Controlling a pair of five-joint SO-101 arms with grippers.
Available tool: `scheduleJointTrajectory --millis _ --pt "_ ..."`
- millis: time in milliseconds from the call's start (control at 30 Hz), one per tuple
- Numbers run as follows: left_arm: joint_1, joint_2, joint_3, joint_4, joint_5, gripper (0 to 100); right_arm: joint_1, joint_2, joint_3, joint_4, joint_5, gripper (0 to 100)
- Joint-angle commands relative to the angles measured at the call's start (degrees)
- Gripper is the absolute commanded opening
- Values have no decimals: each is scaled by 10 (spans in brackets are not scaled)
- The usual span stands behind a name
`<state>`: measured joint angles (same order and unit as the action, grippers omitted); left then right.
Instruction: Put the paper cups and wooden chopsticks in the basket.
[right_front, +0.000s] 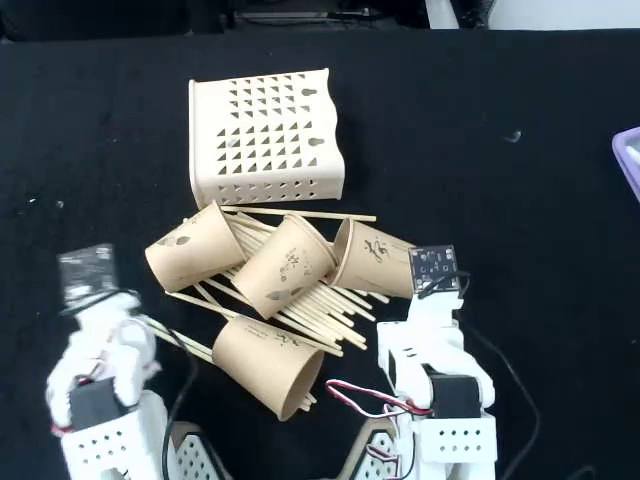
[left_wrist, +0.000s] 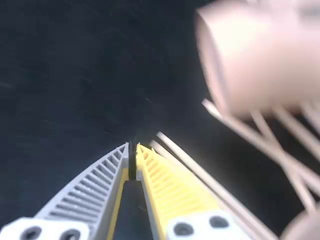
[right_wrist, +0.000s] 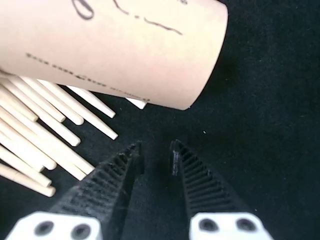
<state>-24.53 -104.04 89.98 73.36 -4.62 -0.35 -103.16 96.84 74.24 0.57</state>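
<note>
Hovering beside cup (right_wrist: 110, 45), right hand (right_wrist: 155, 150) parted (basket (right_front: 266, 138) in high view).

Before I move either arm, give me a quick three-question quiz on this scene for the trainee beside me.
1. True or false: some of the paper cups already sit inside the basket.
2. How many paper cups lie on the table? A two, B four, C six.
3. Fill in: the right gripper, close to a cup's rim, is ___ (open or shut).
Key: 1 false; 2 B; 3 open.
</note>
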Motion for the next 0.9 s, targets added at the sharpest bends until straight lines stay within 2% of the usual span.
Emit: scheduleJointTrajectory --millis 0,133,233,300,467,600,700,867 --pt "-130 -4 -148 -16 -7 36 30 -47 -23 -3 5 97" --pt "-212 -4 -241 -73 -7 37 117 -47 -65 -14 5 99" --pt "-241 -4 -263 -138 -6 37 185 -47 -115 -67 5 99" --pt "-232 -4 -239 -179 -4 37 239 -47 -147 -98 5 99" --pt "-134 -4 -179 -296 -7 67 324 -47 -233 -155 31 99" --pt "-45 0 -175 -304 -4 195 293 -40 -355 -170 52 99" --pt "15 0 -179 -322 -6 179 221 -15 -458 -164 71 99" --pt "65 57 -175 -439 -6 163 120 145 -662 -118 62 100"
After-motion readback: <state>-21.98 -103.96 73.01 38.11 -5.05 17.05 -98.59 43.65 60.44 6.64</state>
